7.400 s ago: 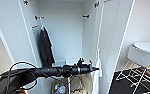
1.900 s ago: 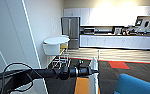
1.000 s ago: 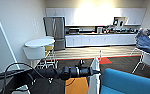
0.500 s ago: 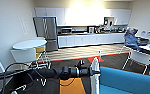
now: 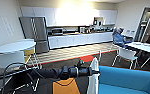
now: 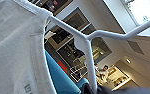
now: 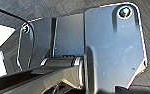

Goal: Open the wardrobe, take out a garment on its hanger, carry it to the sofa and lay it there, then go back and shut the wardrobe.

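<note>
Since the earliest frame, where the open wardrobe was faced, the camera has been swung round; a kitchen-lounge is now seen and the sofa (image 5: pixel 131 80) has come into the lower right.

Left to right in the head view: a round white table (image 5: pixel 14 46) with a white chair (image 5: pixel 8 60), a steel fridge (image 5: pixel 36 33), and the kitchen counter (image 5: pixel 78 40) along the back wall. The left arm (image 5: pixel 66 72) is stretched across the foreground. At its end the garment (image 5: pixel 94 75) is hung on its hanger (image 6: pixel 87 50), just beside the sofa's near edge. Seated people are seen at a far table (image 5: pixel 143 46).

In the left wrist view one sloping arm of the hanger is seen running down to the left gripper (image 6: pixel 91 88). The right gripper is open.

Judged progress: wardrobe opened, garment removed, carry nearly finished. Laying it down and closing the wardrobe are left.
</note>
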